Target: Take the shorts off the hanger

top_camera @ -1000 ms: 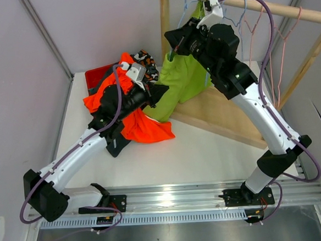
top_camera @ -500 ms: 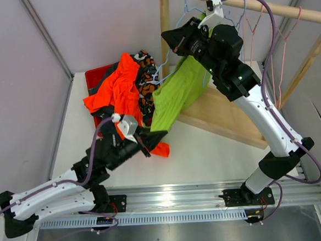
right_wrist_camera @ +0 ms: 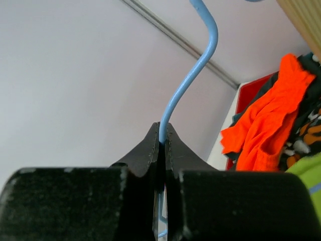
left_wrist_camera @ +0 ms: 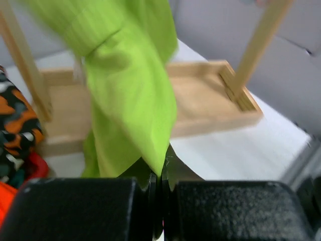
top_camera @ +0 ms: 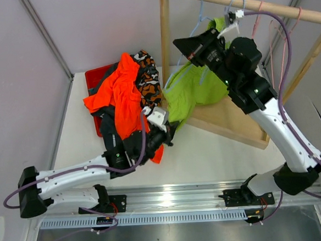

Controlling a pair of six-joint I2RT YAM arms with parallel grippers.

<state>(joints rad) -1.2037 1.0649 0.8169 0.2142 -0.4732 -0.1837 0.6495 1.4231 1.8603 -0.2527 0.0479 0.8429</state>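
**Lime pair on the rail.** The lime green shorts (top_camera: 194,90) hang from the blue hanger (right_wrist_camera: 178,99) on the wooden rack (top_camera: 166,43) and drape down towards the worktop (top_camera: 207,156). The right pincer (right_wrist_camera: 161,138) is clamped together on the hanger's sloping side arm. The left pincer (left_wrist_camera: 159,170) is closed, seemingly pinching the lowest corner of the lime fabric, though that view is blurred. The bright orange shorts (top_camera: 123,93) and the camouflage shorts (top_camera: 148,80) lie heaped over the red tray (top_camera: 98,75), left of the rack.
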